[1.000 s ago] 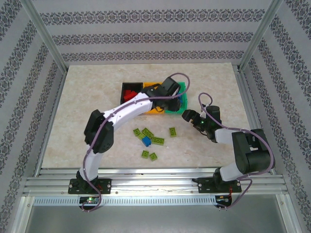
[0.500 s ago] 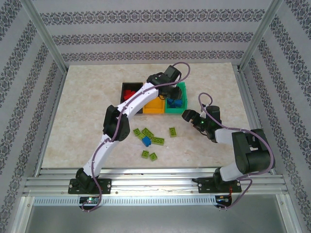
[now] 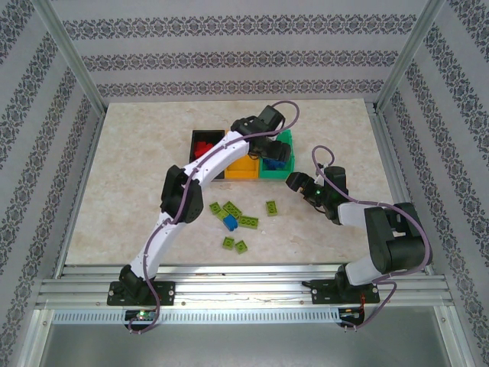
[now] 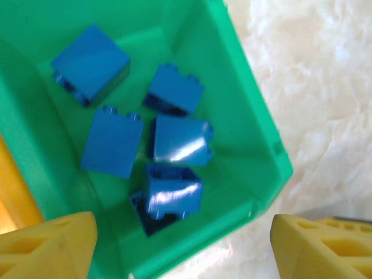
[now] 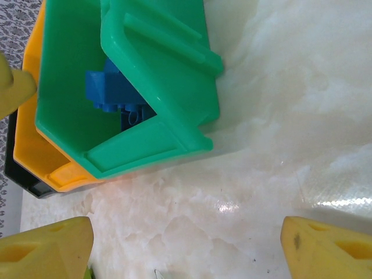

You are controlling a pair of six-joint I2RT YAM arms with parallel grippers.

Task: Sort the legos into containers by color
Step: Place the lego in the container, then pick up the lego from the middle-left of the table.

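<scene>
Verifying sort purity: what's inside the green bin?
Left wrist view: five blue bricks in the green bin, apparently a sixth partly under one. No other colours visible; anything beneath the bricks is covered.

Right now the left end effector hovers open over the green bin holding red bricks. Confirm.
Not red: the bricks in the green bin are blue, per the left wrist view. The left end effector does hover open over it.
</scene>
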